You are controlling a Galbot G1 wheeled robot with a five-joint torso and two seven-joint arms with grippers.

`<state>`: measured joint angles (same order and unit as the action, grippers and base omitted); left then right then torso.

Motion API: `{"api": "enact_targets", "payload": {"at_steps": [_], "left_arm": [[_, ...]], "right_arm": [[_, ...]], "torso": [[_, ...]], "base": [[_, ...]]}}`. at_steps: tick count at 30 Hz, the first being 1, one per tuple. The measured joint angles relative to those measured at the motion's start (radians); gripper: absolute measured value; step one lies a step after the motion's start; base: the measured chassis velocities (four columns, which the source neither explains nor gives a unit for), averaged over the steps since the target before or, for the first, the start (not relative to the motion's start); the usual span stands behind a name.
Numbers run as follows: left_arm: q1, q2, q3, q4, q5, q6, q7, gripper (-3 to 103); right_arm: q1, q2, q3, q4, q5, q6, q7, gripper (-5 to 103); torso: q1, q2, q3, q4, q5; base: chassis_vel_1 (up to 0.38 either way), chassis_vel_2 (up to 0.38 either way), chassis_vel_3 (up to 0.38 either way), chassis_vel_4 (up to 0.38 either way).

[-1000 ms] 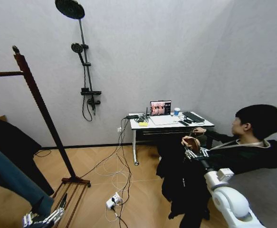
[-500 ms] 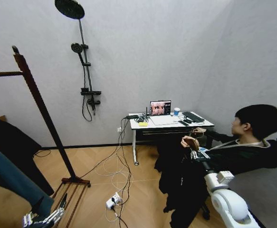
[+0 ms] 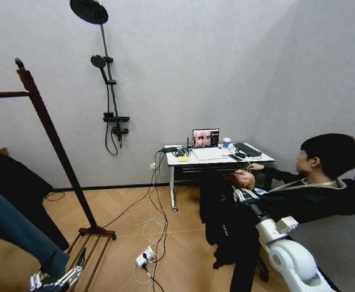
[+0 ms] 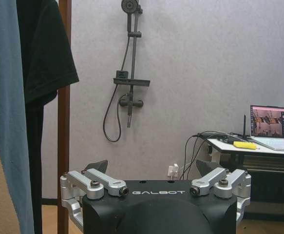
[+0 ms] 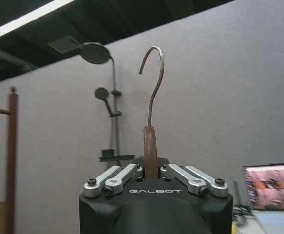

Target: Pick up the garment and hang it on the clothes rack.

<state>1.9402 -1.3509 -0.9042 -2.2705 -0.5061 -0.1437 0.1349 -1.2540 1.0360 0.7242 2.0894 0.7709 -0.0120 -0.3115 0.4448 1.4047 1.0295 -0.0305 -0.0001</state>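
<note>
- Head view showed the rack [image 3: 49, 131] at far left: a dark reddish-brown post with a knob top leaning up across the wall, a rail running off the left edge, and a slatted base on the wood floor.
- Dark and blue cloth hung at the lower left, cut off by the edge, so their full shapes could not be made out.
- Left gripper [image 3: 52, 281] sat low in the bottom left corner beside the rack's base; in the left wrist view its fingers [image 4: 90, 184] stood wide apart with nothing between them.
- Left wrist view also showed the rack's post [image 4: 64, 117] upright, with a blue garment and a black one hanging against it, both cut off at the top.
- A shower set [image 3: 107, 73] was fixed to the grey wall, and a desk [image 3: 217, 159] with a laptop stood to its right.
- Garment [image 3: 226, 228] hung at right centre, in front of the desk and well apart from the rack: long, black and limp, falling toward the floor, its sleeves hard to tell from the body.
- Right gripper [image 3: 243, 193] held the garment up at its top; in the right wrist view [image 5: 151, 173] its fingers were closed on the hanger's [image 5: 150, 151] wooden neck, the metal hook rising above.
- In the head view the hanger was too small to make out against the dark cloth.
- A person sat just beside the garment on the right, one hand [image 3: 246, 177] near its top; whether it touched could not be told.
</note>
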Motion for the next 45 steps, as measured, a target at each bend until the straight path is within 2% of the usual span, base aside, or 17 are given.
{"api": "enact_targets", "payload": {"at_steps": [3, 4, 6, 7, 9, 14, 22, 28, 45], "left_arm": [[0.000, 0.000, 0.000, 0.000, 0.000, 0.000, 0.000, 100], [0.000, 0.000, 0.000, 0.000, 0.000, 0.000, 0.000, 100], [0.000, 0.000, 0.000, 0.000, 0.000, 0.000, 0.000, 100], [0.000, 0.000, 0.000, 0.000, 0.000, 0.000, 0.000, 100], [0.000, 0.000, 0.000, 0.000, 0.000, 0.000, 0.000, 100], [0.000, 0.000, 0.000, 0.000, 0.000, 0.000, 0.000, 100], [0.000, 0.000, 0.000, 0.000, 0.000, 0.000, 0.000, 100], [0.000, 0.000, 0.000, 0.000, 0.000, 0.000, 0.000, 100], [0.000, 0.000, 0.000, 0.000, 0.000, 0.000, 0.000, 100]], "right_arm": [[0.028, -0.021, -0.024, 0.014, 0.042, -0.011, -0.027, 9], [0.069, -0.039, -0.048, 0.027, 0.064, -0.045, -0.014, 9], [0.114, -0.055, -0.078, 0.026, 0.066, -0.068, 0.025, 9], [0.114, -0.055, -0.078, 0.026, 0.066, -0.068, 0.025, 9], [0.180, -0.069, -0.119, 0.005, 0.061, -0.079, 0.076, 9], [0.231, -0.072, -0.152, -0.015, 0.059, -0.086, 0.117, 9], [0.240, -0.058, -0.159, -0.035, 0.055, -0.074, 0.137, 9], [0.252, -0.073, -0.157, -0.046, 0.061, -0.061, 0.161, 9], [0.302, -0.079, -0.206, -0.075, 0.025, -0.018, 0.159, 9]], "torso": [[0.000, 0.000, 0.000, 0.0000, 0.0001], [0.000, 0.000, 0.000, 0.0000, 0.0000], [0.000, 0.000, 0.000, 0.0000, 0.0000], [0.000, 0.000, 0.000, 0.0000, 0.0000], [0.000, 0.000, 0.000, 0.0001, 0.0001], [0.000, 0.000, 0.000, 0.0001, 0.0001], [0.000, 0.000, 0.000, 0.0000, 0.0002], [0.000, 0.000, 0.000, 0.0000, 0.0001], [0.000, 0.000, 0.000, 0.0000, 0.0002]], "base": [[0.000, 0.000, 0.000, 0.000], [0.000, 0.000, 0.000, 0.000], [0.000, 0.000, 0.000, 0.000], [0.000, 0.000, 0.000, 0.000], [0.000, 0.000, 0.000, 0.000], [0.000, 0.000, 0.000, 0.000], [0.007, 0.005, 0.004, 0.005], [0.064, 0.045, 0.051, 0.055], [0.104, 0.103, 0.104, 0.100]]}}
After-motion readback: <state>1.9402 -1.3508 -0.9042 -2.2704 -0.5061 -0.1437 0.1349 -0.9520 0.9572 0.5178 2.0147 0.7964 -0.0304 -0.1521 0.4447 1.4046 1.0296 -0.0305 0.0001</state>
